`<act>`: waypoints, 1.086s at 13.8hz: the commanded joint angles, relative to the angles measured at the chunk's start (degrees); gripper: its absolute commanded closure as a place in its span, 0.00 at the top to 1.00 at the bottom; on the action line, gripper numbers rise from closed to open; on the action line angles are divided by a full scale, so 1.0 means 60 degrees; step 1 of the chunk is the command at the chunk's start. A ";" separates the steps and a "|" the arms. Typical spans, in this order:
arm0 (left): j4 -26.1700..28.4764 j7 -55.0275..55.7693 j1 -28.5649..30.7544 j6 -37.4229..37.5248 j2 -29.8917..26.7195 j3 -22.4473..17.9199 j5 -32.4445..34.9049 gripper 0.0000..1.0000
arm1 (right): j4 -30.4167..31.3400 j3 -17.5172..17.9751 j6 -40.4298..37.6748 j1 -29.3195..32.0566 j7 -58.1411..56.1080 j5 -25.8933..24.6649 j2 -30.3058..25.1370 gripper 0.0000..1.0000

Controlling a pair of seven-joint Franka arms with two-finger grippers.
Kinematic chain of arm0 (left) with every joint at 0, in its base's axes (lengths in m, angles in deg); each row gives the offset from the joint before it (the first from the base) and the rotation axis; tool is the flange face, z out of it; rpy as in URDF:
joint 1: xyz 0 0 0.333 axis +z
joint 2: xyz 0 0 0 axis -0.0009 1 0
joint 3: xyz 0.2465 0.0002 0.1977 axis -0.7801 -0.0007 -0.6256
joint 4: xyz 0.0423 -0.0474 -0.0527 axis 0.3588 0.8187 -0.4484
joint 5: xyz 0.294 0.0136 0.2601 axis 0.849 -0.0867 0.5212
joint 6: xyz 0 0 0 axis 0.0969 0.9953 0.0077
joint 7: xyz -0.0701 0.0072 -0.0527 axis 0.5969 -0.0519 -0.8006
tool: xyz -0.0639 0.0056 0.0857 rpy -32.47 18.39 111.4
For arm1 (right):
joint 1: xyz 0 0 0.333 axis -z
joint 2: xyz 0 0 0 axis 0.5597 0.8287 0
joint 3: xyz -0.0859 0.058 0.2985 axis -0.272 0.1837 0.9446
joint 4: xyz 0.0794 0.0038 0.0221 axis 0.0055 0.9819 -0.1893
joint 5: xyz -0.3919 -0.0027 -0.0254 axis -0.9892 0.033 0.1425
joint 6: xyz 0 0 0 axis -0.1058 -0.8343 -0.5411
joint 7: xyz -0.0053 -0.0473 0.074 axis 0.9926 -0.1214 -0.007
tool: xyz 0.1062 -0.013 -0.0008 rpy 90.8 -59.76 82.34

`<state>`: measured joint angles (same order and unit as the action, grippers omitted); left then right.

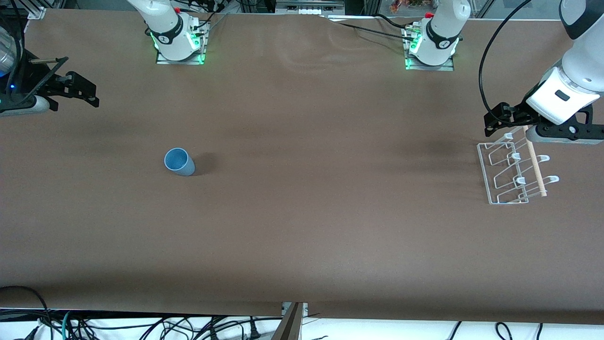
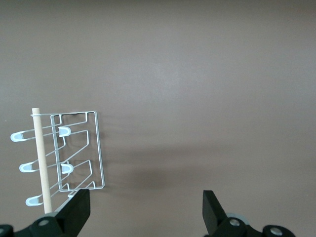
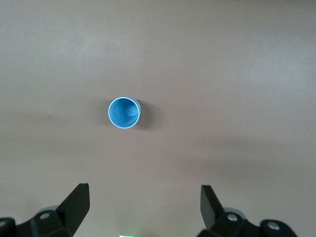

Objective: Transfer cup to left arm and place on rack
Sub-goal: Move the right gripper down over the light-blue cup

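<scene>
The light-blue cup (image 1: 179, 161) stands upright, mouth up, on the brown table toward the right arm's end. It shows from above in the right wrist view (image 3: 124, 112). My right gripper (image 1: 87, 92) is open and empty, up over the table's right-arm end, well apart from the cup; its jaws (image 3: 145, 205) stand wide. The white wire rack (image 1: 484, 174) with its wooden dowel (image 1: 535, 160) lies at the left arm's end. My left gripper (image 1: 493, 120) is open and empty, over the rack's edge; the rack (image 2: 100, 148) shows beside one finger (image 2: 76, 210).
The two arm bases (image 1: 179, 45) (image 1: 432, 47) stand along the table's edge by the robots. Cables (image 1: 141, 326) hang below the table's edge nearest the front camera. The brown tabletop (image 1: 330, 165) stretches between cup and rack.
</scene>
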<state>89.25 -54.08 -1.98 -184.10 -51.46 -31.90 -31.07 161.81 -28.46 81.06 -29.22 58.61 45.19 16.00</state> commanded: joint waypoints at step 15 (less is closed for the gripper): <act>-0.0015 0.0031 -0.0001 0.0175 -0.0100 0.0041 -0.0205 1.00 | -0.0384 -0.0002 -0.0261 0.0003 -0.0147 0.0079 0.0204 0.99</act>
<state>89.25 -54.07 -1.99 -183.83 -51.46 -31.78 -31.07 161.16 -28.46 81.01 -29.22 58.39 45.19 16.49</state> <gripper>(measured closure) 0.000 0.004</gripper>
